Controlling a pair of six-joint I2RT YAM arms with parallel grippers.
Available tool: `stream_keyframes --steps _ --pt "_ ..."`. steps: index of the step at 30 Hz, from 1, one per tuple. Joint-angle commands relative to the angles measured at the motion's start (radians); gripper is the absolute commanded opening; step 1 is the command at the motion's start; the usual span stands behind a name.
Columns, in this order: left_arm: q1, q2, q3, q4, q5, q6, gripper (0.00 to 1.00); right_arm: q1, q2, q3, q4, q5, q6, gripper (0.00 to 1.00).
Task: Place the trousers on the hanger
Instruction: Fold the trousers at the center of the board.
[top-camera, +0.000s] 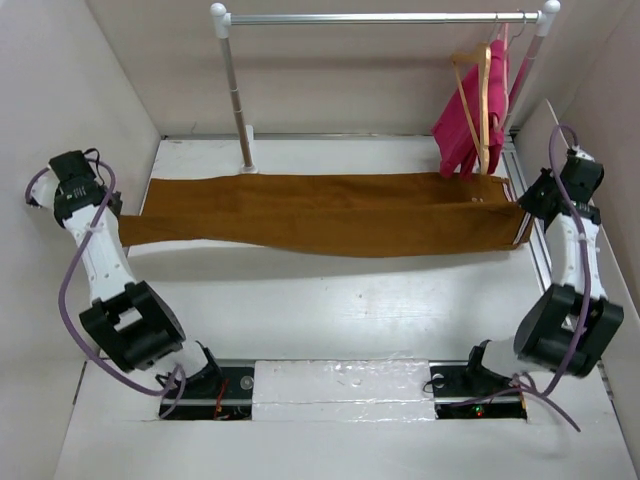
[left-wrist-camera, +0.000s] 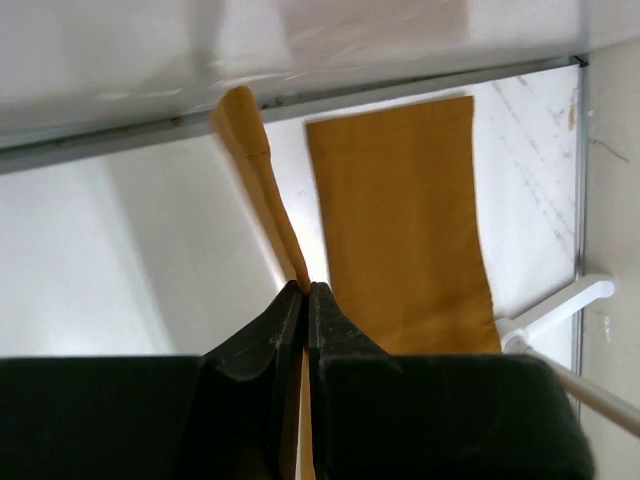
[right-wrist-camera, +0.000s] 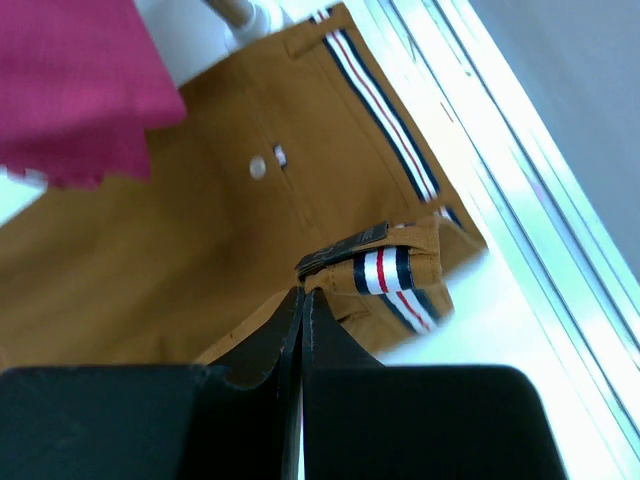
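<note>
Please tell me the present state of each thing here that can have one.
trousers: spread out, held at both ends.
hanger: hanging on the rail, no trousers on it.
pink garment: hanging on the rail.
left end effector: shut on the trousers, leg end.
right end effector: shut on the trousers, waist end.

The top view looks down from high behind the near edge, across the whole table (top-camera: 330, 320) to the rail (top-camera: 380, 17) at the far wall (top-camera: 330, 80); the left wrist view sits close behind the left gripper (left-wrist-camera: 306, 290), facing down into the far left corner; the right wrist view, as close behind the right gripper (right-wrist-camera: 302, 295), faces the table's right edge; all three share the trousers (top-camera: 330, 210).
</note>
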Motion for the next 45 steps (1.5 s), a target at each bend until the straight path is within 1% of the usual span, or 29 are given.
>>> stream_keyframes --steps 1,4,7,8,10,12,14,16,17,18,19,20,21,22,24,27,29,31,32,33,35,36,38,40,41,42,43,44,45 --pt "-0.023 0.066 0.11 0.071 -0.041 -0.004 0.0 -0.009 0.121 0.128 0.165 -0.033 0.048 0.0" --pt "-0.068 0.132 0.144 0.16 -0.048 0.012 0.0 -0.009 0.285 0.193 0.209 -0.088 0.056 0.0" --pt "-0.126 0.204 0.205 0.224 -0.093 0.036 0.0 0.0 0.414 0.303 0.252 -0.09 0.059 0.0" --pt "-0.138 0.259 0.257 0.235 -0.102 0.045 0.0 0.0 0.446 0.384 0.246 -0.09 0.056 0.0" --pt "-0.187 0.336 0.335 0.218 -0.122 0.081 0.0 0.0 0.544 0.475 0.199 -0.085 0.035 0.0" --pt "-0.213 0.474 0.478 0.154 -0.156 0.099 0.0 0.0 0.592 0.552 0.206 -0.088 0.042 0.0" --pt "-0.235 0.587 0.608 0.107 -0.197 0.101 0.0 0.0 0.635 0.566 0.246 -0.091 0.068 0.0" --pt "-0.244 0.638 0.65 0.108 -0.2 0.102 0.0 0.0 0.66 0.589 0.274 -0.104 0.084 0.02" --pt "-0.244 0.678 0.669 0.115 -0.191 0.102 0.0 0.01 0.676 0.596 0.283 -0.104 0.081 0.13" --pt "-0.244 0.695 0.664 0.128 -0.17 0.108 0.06 0.011 0.68 0.599 0.291 -0.102 0.075 0.49" --pt "-0.231 0.707 0.652 0.148 -0.127 0.13 0.22 0.011 0.68 0.598 0.292 -0.108 0.059 0.68" --pt "-0.23 0.733 0.652 0.131 -0.075 0.134 0.27 0.011 0.673 0.592 0.295 -0.119 0.047 0.8" --pt "-0.221 0.744 0.655 0.116 -0.073 0.137 0.35 0.011 0.666 0.58 0.306 -0.14 0.041 0.87" --pt "-0.221 0.75 0.653 0.106 -0.069 0.157 0.43 0.011 0.655 0.54 0.311 -0.151 0.033 0.89" --pt "-0.232 0.735 0.649 0.061 -0.088 0.19 0.44 0.011 0.582 0.482 0.327 -0.166 0.019 0.94" --pt "-0.243 0.613 0.513 0.118 -0.119 0.219 0.58 0.011 0.449 0.325 0.366 -0.166 -0.001 0.96" --pt "-0.243 0.5 0.381 0.154 -0.136 0.21 0.59 0.011 0.379 0.197 0.381 -0.174 0.001 0.95" --pt "-0.243 0.423 0.277 0.192 -0.154 0.196 0.59 0.026 0.266 0.098 0.447 -0.15 0.036 0.88" --pt "-0.243 0.354 0.173 0.214 -0.179 0.187 0.59 0.037 0.227 0.058 0.449 -0.134 0.045 0.79" --pt "-0.243 0.318 0.119 0.227 -0.185 0.179 0.59 0.037 0.197 -0.001 0.447 -0.125 0.056 0.44" --pt "-0.243 0.232 -0.057 0.313 -0.176 0.153 0.55 0.079 0.118 -0.052 0.461 -0.108 0.084 0.17" --pt "-0.232 0.209 -0.101 0.348 -0.15 0.144 0.55 0.096 0.097 -0.083 0.476 -0.081 0.082 0.0" --pt "-0.183 0.195 -0.201 0.452 -0.028 0.133 0.56 0.152 0.069 -0.091 0.481 -0.065 0.05 0.0" --pt "-0.174 0.267 -0.19 0.467 0.011 0.128 0.56 0.162 0.077 -0.065 0.418 -0.077 0.013 0.01" --pt "-0.174 0.298 -0.133 0.446 0.028 0.14 0.56 0.172 0.087 -0.065 0.419 -0.094 0.006 0.04" --pt "-0.174 0.357 -0.07 0.423 0.068 0.151 0.56 0.172 0.077 -0.075 0.418 -0.129 0.0 0.19" --pt "-0.174 0.397 -0.022 0.418 0.095 0.151 0.57 0.172 0.068 -0.095 0.419 -0.128 -0.002 0.27" --pt "-0.174 0.398 -0.022 0.418 0.096 0.148 0.57 0.172 0.055 -0.095 0.419 -0.128 -0.002 0.27" --pt "-0.183 0.407 -0.009 0.419 0.108 0.141 0.58 0.181 0.04 -0.109 0.423 -0.128 -0.005 0.42"
